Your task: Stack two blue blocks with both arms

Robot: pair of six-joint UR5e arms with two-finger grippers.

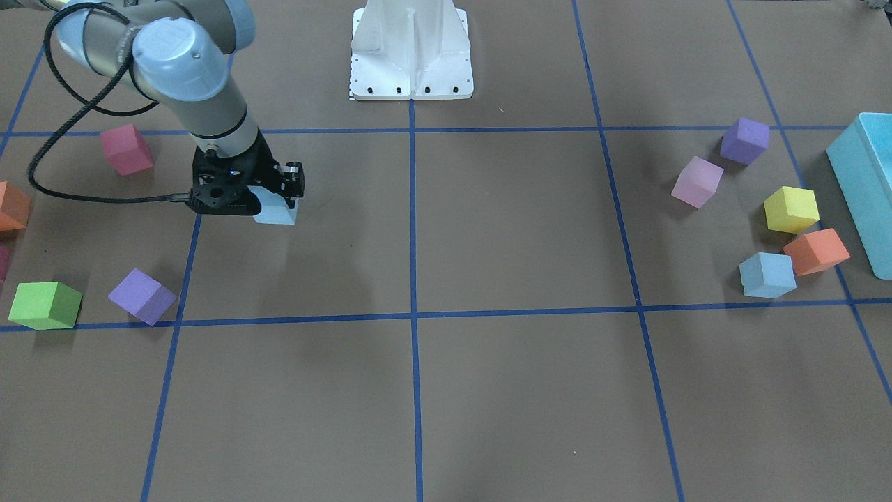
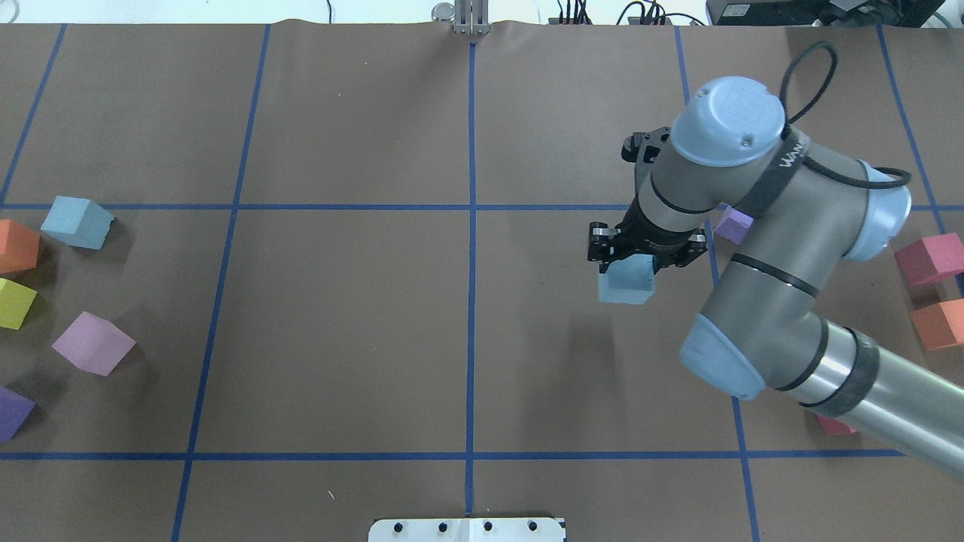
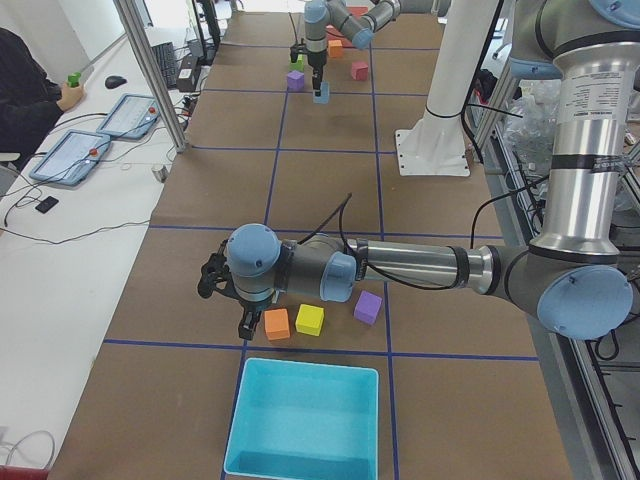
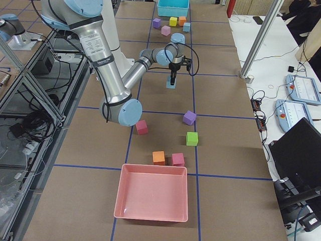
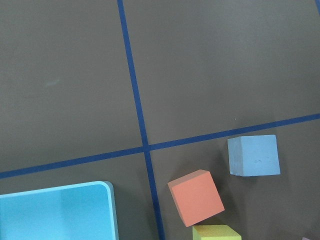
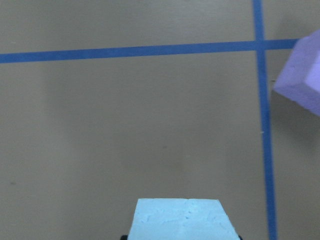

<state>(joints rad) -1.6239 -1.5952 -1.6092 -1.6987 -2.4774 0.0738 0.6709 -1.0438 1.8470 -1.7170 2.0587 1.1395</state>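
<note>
The right gripper [image 2: 626,260] is clamped on one blue block [image 2: 625,286], held near the tabletop [image 2: 339,316] centre. The grip looks high on the cube, so I judge it could tilt or slip on release. The second blue block [image 2: 75,222] sits well apart beside an orange cube [image 1: 815,251]. The left gripper [image 3: 222,298] shows only side-on; I cannot tell its state.

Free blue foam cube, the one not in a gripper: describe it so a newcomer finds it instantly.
Start at the large turquoise bin on the robot's left end of the table. Beside it sits a loose cluster of foam cubes; the light sky-blue foam cube is at the cluster's edge farthest from the robot, next to the orange foam cube. It is the cluster's only blue one.
</note>
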